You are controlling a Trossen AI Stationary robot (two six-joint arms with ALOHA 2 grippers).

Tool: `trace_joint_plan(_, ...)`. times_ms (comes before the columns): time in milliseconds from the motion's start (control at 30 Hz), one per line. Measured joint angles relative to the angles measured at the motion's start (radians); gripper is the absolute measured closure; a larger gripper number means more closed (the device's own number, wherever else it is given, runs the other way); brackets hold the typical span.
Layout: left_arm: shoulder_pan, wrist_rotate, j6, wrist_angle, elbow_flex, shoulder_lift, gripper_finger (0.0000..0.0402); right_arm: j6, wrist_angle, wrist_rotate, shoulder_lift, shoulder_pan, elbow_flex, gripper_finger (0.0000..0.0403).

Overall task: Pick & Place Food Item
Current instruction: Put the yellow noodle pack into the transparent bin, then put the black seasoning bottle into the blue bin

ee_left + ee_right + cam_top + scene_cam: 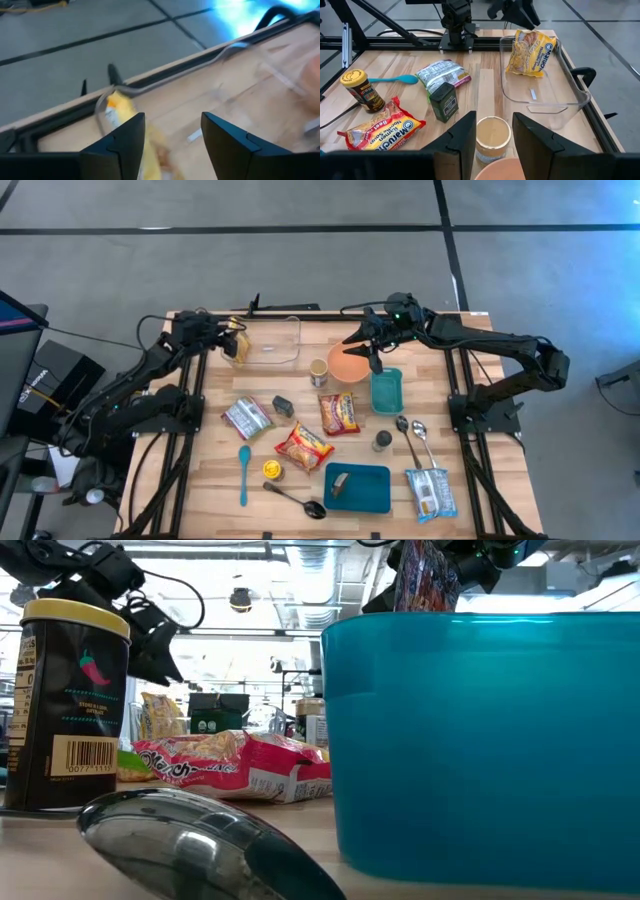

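The left gripper [232, 340] hangs over one end of the clear dish [272, 340] at the back of the table [300, 490]. Its two fingers stand apart, and nothing is between them. Just under it a yellow noodle pack [530, 46] sits inside the clear dish, leaning up against the dish's end wall. From the left wrist view the yellow pack [120, 107] shows just past the open fingers [125, 140], at the dish rim.

The right gripper [372, 352] is over by the orange bowl [345, 365], near the middle of the back of the table. Its fingers [462, 137] are partly apart, with a small round jar [492, 135] showing between them and lower down. I cannot tell if it holds anything.

A teal tub [386, 390] stands just beside the orange bowl. On the table in front lie two more noodle packs, one red and yellow [338, 412] and one more [303, 447] near it. A silver packet [246, 417] lies to the left side, with a small dark box [283, 407] next to it. A blue spoon [243, 470] and a yellow-lidded spice jar [272, 470] are nearer the front. A teal tray [358, 488] sits at the front, with a metal spoon [295, 498] beside it and two more spoons [412, 438] on the right.
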Motion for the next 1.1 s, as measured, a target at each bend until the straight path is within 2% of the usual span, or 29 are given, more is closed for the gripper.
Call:
trace_joint_plan(400, -0.003, 0.148, -0.062, 0.131, 0.0, -0.109, 0.0219, 0.0, 0.0, 0.0, 0.0, 0.0, 0.0, 0.0281)
trace_joint_plan(633, -0.025, 0.337, -0.157, 0.265, 0.0, -0.133, 0.0232, 0.0, 0.0, 0.0, 0.0, 0.0, 0.0, 0.0281)
trace_joint_plan(733, -0.06, 0.388, -0.159, 0.313, 0.0, -0.133, 0.0237, 0.016, -0.002, 0.0, 0.0, 0.0, 0.0, 0.0281)
trace_joint_plan(1100, -0.264, 0.403, -0.159, 0.389, -0.001, -0.133, 0.0253, 0.057, -0.068, 0.0, 0.0, 0.0, 0.0, 0.0281)
